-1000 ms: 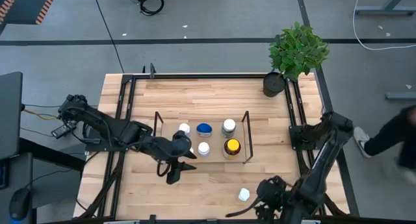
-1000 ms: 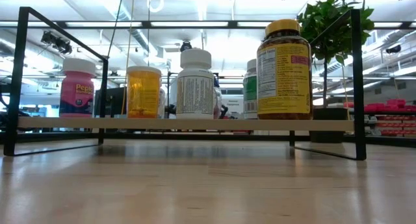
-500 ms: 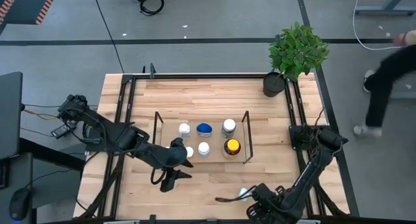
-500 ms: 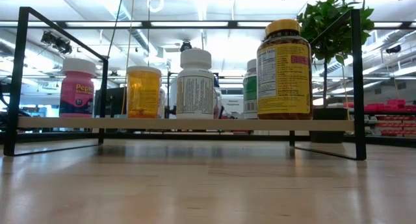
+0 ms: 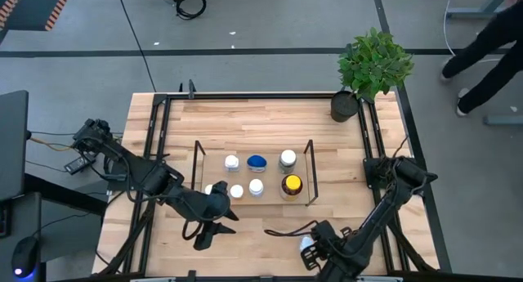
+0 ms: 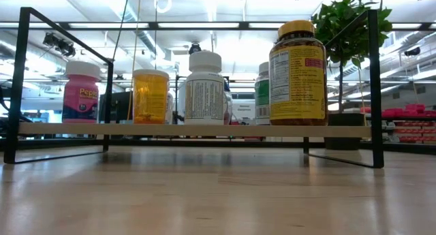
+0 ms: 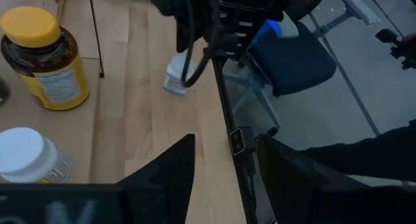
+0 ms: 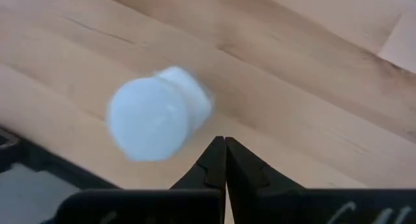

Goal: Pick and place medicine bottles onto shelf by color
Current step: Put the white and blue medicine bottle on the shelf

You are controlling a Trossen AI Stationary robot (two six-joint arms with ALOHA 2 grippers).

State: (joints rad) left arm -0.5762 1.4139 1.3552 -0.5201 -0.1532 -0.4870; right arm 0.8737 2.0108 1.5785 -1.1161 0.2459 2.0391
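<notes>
The shelf (image 5: 196, 161) stands mid-table with several medicine bottles on it, among them a blue-capped one (image 5: 257, 161) and the amber, yellow-capped one (image 5: 292, 184) (image 6: 296, 71). One small white-capped bottle (image 5: 306, 243) (image 8: 156, 113) sits on the bare wood by the table's near edge. My right gripper (image 5: 315, 252) (image 8: 224, 145) is above it, shut, its fingertips just beside the bottle with nothing between them. My left gripper (image 5: 211, 231) (image 7: 224, 165) is open and empty, on the near side of the shelf's left end.
A potted plant (image 5: 372, 65) stands at the table's far right corner. A black frame (image 5: 159, 135) edges the tabletop. Bare wood lies between the shelf and the near edge. A person (image 5: 490, 45) is on the floor beyond the table's right side.
My left gripper has drawn back from the shelf toward the table's near left. My right gripper has come down and shut over the lone white-capped bottle, which has stayed in place.
</notes>
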